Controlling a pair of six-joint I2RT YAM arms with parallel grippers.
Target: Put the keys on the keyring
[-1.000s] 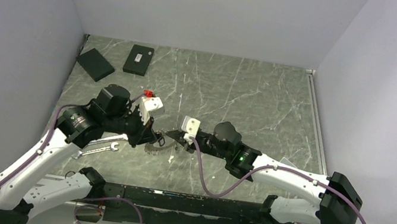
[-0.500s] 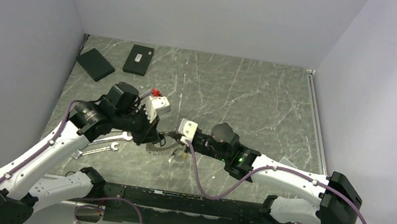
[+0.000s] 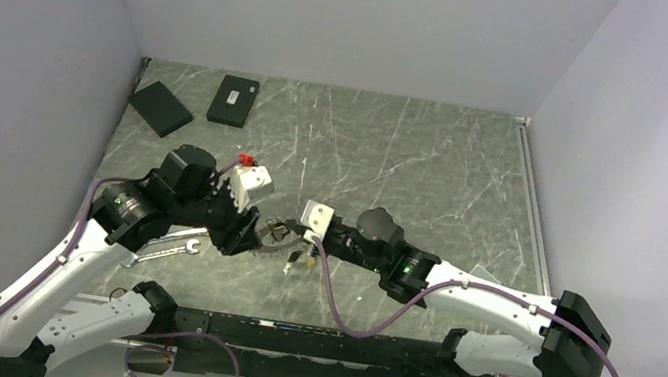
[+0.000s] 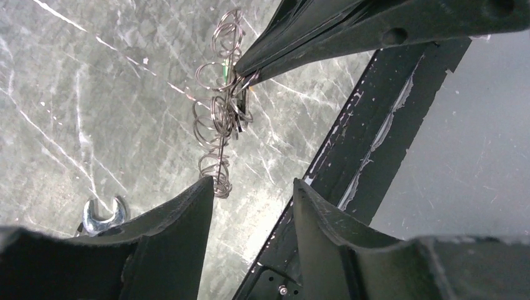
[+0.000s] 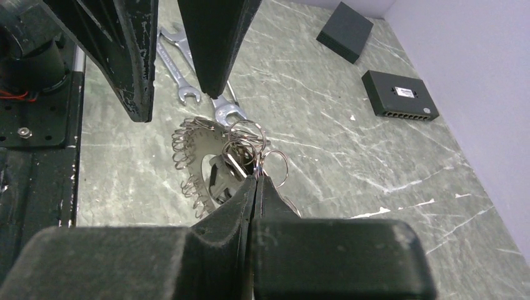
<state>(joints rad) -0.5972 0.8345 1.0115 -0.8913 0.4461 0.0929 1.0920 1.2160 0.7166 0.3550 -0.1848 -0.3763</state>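
Since a second ago the left fingers (image 4: pixel 181 231) have parted and let go of the keyring (image 3: pixel 273 240). The left arm sits a little further left than it did half a second ago.

Top external: left gripper (image 3: pixel 247 235) is just left of the keyring, near the front of the desk (image 3: pixel 433 174). Right gripper (image 3: pixel 279 230) meets it from the right. Two wrenches (image 3: pixel 169 245) lie under the left arm. Two black boxes (image 3: pixel 160 107) are in the far left corner.

Left wrist: left fingers roughly half open, nothing between them. Keyring lies beyond their tips, not touching. Right fingers (image 4: pixel 294 31) pinch its upper end, beside a green tag (image 4: pixel 223 74). One wrench head shows lower left.

Right wrist: right fingers pressed tight together, tips clamped on a small wire loop at the keyring's edge. Small wire loops (image 5: pixel 187 147) fan round the dark ring like teeth. Cannot tell whether the ring's far edge rests on the desk. Left fingers stand beyond it, clear.
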